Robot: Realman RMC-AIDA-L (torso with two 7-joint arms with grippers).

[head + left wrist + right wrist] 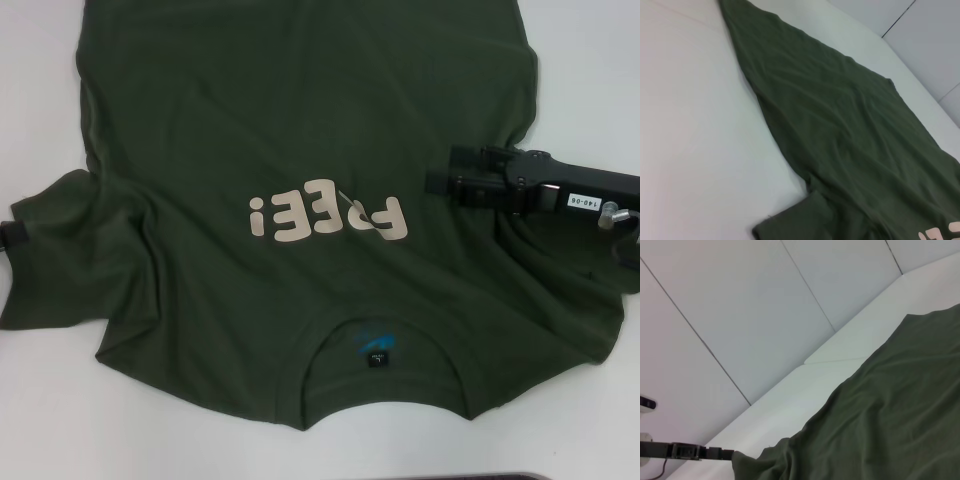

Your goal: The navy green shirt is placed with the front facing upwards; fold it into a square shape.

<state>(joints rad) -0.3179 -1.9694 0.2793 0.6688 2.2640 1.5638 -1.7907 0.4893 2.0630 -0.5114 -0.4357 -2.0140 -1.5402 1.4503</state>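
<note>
Overhead, navy green shirt (300, 150) covers white table (60, 420); right tool open, left tool state untellable.

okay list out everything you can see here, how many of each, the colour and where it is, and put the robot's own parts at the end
navy green shirt: one, dark olive green, spread front up across the table, collar toward the robot.
cream letters: one row, on the shirt's chest.
neck label: one, black, inside the collar.
table: one, white, under the shirt.
right gripper: one, black, over the shirt's body on the robot's right.
left gripper: one, black, at the tip of the sleeve on the robot's left, mostly out of view.
</note>
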